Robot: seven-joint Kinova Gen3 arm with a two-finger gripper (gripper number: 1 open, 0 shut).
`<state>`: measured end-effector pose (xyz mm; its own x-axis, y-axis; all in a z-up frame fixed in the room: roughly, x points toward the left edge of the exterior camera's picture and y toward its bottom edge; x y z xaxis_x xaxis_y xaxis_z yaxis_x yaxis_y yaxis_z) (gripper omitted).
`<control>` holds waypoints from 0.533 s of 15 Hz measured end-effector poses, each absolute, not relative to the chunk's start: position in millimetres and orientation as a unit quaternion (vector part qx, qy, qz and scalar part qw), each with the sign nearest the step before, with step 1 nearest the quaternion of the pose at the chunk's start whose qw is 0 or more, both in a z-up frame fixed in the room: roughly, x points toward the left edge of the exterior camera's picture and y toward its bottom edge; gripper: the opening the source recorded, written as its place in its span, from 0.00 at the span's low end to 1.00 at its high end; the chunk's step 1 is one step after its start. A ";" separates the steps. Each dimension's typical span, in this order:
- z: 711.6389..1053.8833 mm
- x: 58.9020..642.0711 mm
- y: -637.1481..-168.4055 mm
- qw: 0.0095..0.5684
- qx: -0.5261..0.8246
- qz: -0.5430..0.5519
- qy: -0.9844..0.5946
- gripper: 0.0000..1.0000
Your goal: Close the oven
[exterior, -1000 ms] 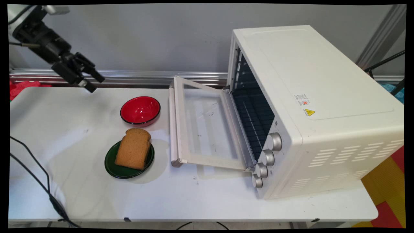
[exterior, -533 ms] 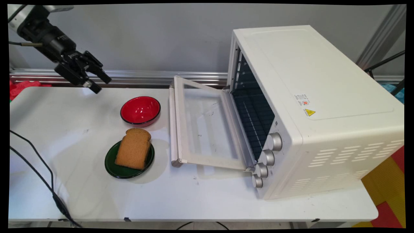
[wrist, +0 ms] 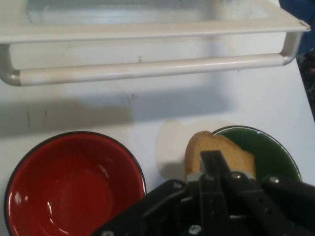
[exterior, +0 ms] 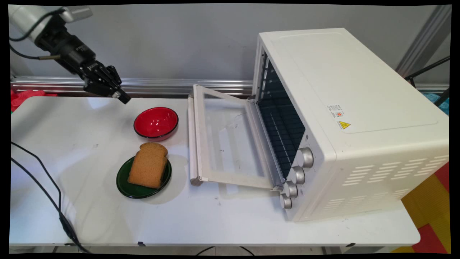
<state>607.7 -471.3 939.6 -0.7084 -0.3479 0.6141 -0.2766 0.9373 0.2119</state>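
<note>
Your claw [exterior: 124, 99] has swung nearer the red bowl [exterior: 156, 123], now hovering just beyond it, clenched and empty, bread [exterior: 147, 165] on the plate [exterior: 124, 180] past the bowl.

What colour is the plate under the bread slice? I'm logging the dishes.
Dark green plate; the bread slice covers its middle. Main view shows it best.

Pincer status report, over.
Pincer shut, empty, in the air beside the red bowl. Bread slice on green plate. Oven door open.
</note>
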 end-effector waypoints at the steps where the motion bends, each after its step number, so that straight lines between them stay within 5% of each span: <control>1: 934.0 605.4 -472.3 0.342 0.170 -0.049 -0.923 0.00; 8: 882.7 581.7 -478.9 0.349 0.167 -0.036 -0.922 0.00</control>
<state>581.7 -478.9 882.7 -0.7012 -0.3330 0.6304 -0.2827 0.9416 0.1830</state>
